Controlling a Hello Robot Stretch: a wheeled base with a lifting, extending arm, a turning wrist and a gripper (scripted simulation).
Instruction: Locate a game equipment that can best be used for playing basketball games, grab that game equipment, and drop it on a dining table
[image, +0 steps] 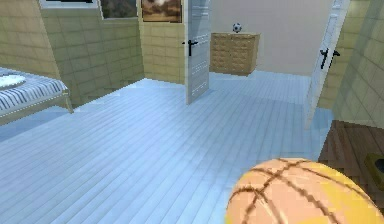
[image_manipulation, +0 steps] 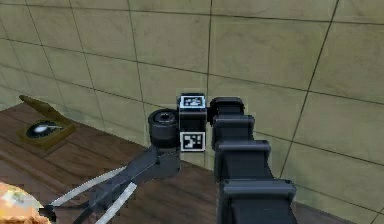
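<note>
Well, tool (image_manipulation: 62, 206) near orange basketball (image_manipulation: 14, 205), hold on it unclear.

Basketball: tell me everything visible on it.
The basketball is round and orange, with thin dark seams curving over a mottled skin. It looms at the forward view's bottom right, cut by the bottom edge, with the pale plank floor behind it. In the arm side view its edge shows at the bottom left corner, near the gripper; whether that touches or holds it cannot be told.
</note>
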